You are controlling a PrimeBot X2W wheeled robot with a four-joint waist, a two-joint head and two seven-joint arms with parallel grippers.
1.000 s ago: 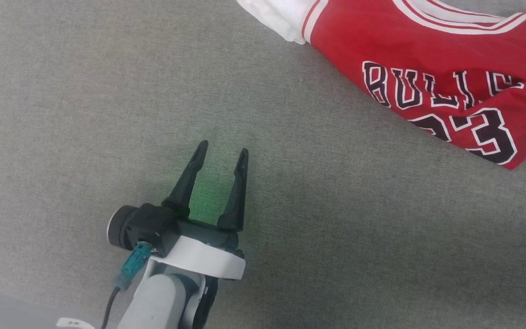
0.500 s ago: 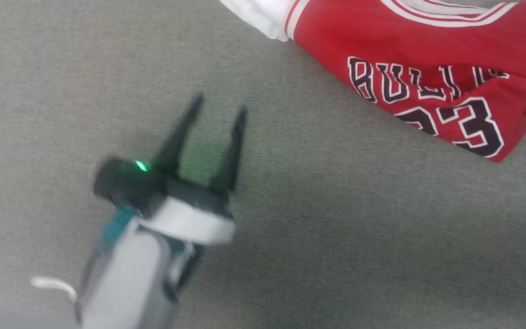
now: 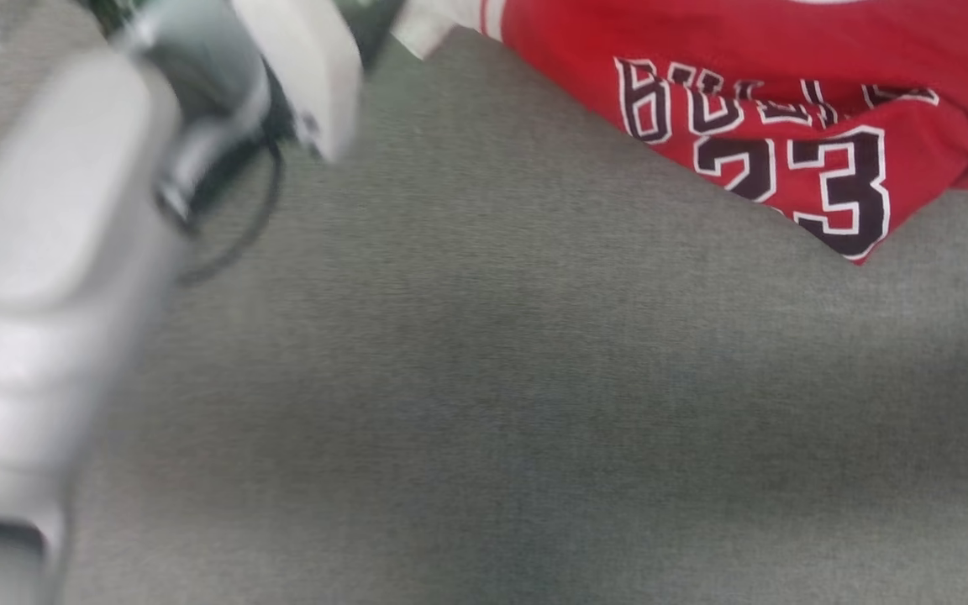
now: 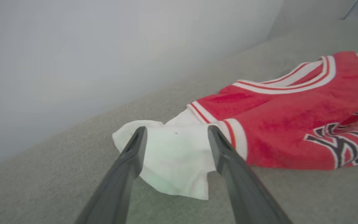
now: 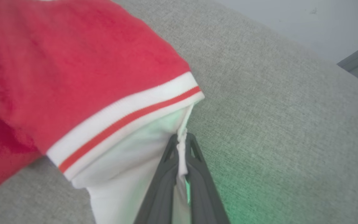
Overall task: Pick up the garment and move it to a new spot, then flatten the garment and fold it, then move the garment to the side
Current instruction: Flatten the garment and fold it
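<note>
The garment (image 3: pixel 786 109) lies rumpled on the grey cloth surface (image 3: pixel 534 403), one white sleeve hem (image 5: pixel 182 155) pinched in the closed right pincer (image 5: pixel 182 146), the other sleeve (image 4: pixel 172 165) framed by the spread left pincer (image 4: pixel 176 129), which is best lowered and closed on both layers before any lift is made.

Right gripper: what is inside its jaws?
A white sleeve edge of the garment, pinched in the shut right gripper. How far the cloth runs down between the jaws is covered.
</note>
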